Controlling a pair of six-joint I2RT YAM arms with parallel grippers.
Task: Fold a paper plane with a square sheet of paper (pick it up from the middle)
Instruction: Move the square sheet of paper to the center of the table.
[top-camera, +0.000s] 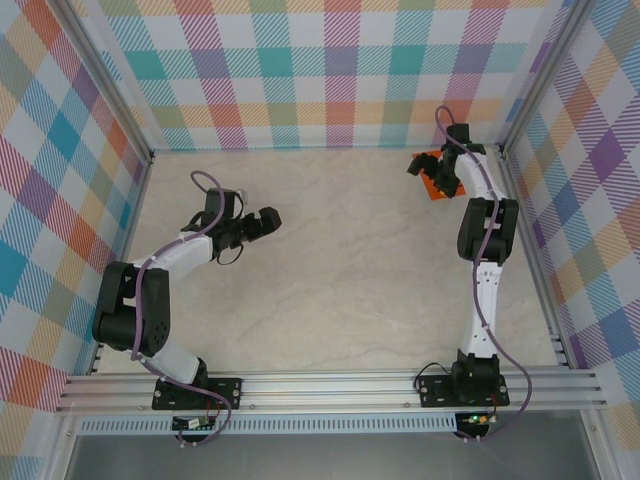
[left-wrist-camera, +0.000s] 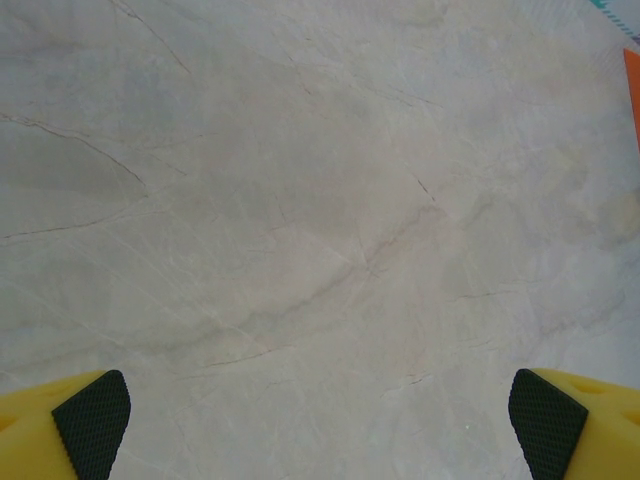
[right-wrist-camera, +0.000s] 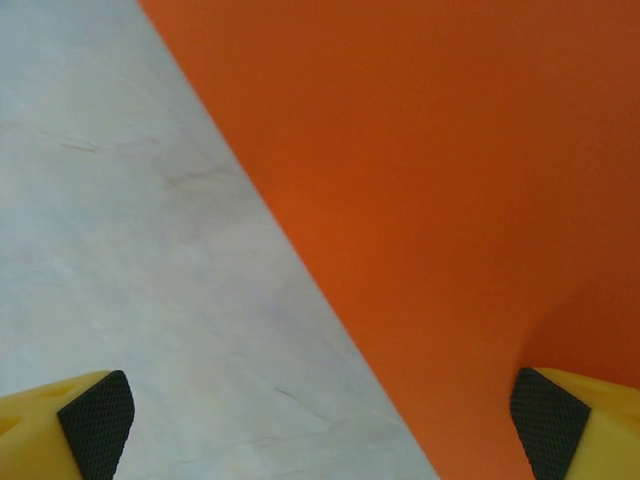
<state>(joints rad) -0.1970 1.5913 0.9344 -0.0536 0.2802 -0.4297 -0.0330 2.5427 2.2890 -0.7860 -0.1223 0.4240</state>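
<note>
Fingers on both arms are spread wide with nothing between them. The left fingers hang over bare marbled worktop, at about 9 o'clock from its middle in the overhead view. The right fingers are reached out to the far right corner, at about 1 o'clock. The square sheet of paper, bright orange and plain, lies flat there beneath them and close to the right-hand checked wall. In the right wrist view the sheet covers everything from 12 o'clock round to 5 o'clock, and its straight edge runs diagonally from the top down to the bottom. One pad hangs over bare worktop at 7 o'clock and the other over orange at 5 o'clock. Whether that pad touches the paper cannot be told. The main risk, as I judge it, is a grasp taken off-centre: the fingers straddle the sheet's edge, not its middle. Closing here could catch only a margin, or push the thin sheet sideways and crumple it. Paper lying flat also gives the pads little to catch, so they may scrape the worktop and come up empty. The left arm is well apart and cannot steady the sheet.
</note>
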